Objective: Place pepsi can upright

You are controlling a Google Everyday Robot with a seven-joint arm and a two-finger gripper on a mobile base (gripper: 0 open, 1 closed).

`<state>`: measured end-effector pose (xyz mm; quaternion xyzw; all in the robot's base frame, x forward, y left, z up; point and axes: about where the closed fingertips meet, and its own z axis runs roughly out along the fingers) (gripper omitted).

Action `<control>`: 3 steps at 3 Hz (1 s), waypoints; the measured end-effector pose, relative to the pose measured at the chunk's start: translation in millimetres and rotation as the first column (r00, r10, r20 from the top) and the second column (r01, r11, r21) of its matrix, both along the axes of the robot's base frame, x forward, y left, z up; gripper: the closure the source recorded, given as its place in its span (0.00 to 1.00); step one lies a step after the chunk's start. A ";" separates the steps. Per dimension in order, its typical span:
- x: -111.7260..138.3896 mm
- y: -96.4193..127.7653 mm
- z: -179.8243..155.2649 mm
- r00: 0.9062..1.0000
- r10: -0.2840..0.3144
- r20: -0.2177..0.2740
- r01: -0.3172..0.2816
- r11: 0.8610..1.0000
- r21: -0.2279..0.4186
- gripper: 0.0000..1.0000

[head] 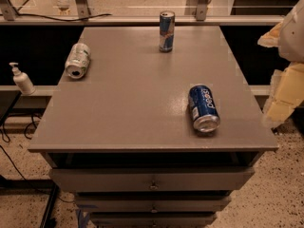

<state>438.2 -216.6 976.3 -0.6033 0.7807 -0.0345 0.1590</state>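
Showing the approach step, as I judge it: the pepsi can [204,108] lies on its side on the right front part of the table [133,108], with one silver end turned toward the front edge and the white lettering facing up. My end effector [284,91] hangs at the right border of the view, just beside the table's right edge and apart from the can. Only cream-coloured parts of it show, and I cannot tell whether it is released or clenched. A slim blue-and-silver can [166,31] stands upright near the far edge; a silver-and-green can [77,60] lies on its side at the far left. Nothing is grasped yet, I judge. The next move calls for bringing the end effector in over the pepsi can, closing across its round body without rolling it, then tipping it onto one end.
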 end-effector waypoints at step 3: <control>44.7 9.1 -9.1 0.964 0.258 0.055 -0.259 0.966 0.003 0.00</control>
